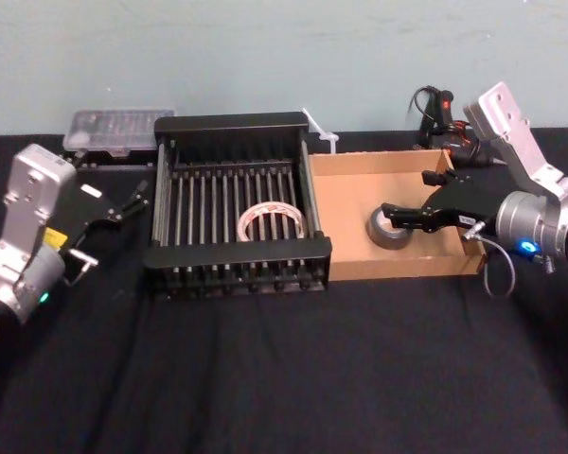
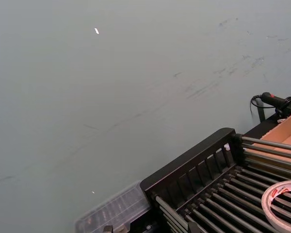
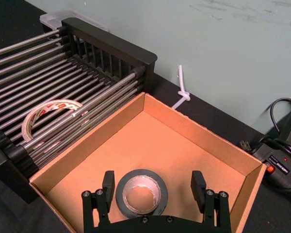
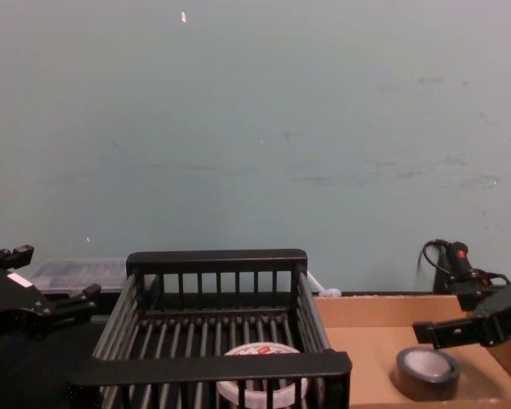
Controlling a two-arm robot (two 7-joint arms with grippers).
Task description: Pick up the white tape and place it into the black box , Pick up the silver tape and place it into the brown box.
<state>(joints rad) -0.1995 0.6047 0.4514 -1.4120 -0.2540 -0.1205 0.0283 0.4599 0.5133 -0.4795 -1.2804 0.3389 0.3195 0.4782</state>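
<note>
- A table under a black cloth [image 1: 284, 388] carries everything
- The black box [image 1: 237, 257], a slatted plastic crate with thick flat rims, stands in the middle of the table, its right side touching the tray
- The brown box [image 1: 352, 216], a shallow tan cardboard tray with low walls, sits to the robot's right of the crate
- The right gripper [image 1: 407, 194] hangs over the tray just above the grey roll, fingers spread wide to either side of it and clear of it, holding nothing
- The left gripper [image 1: 133, 200] hovers over the cloth just left of the crate, pointing toward it, its fingers apart and empty
- A clear plastic case [image 1: 118, 128] lies behind the crate's far left corner, by the pale wall
- A black corded tool [image 1: 435, 104] rests behind the tray
- The white tape [image 1: 246, 223], a white roll with a red mark on its face, lies flat on the crate's slatted bottom, toward the near right
- The silver tape [image 4: 427, 385], a dark grey-silver roll with a pale core, lies flat on the tray's floor, near the centre
- A knotted white cord [image 1: 320, 130] lies behind the gap where crate and tray meet
</note>
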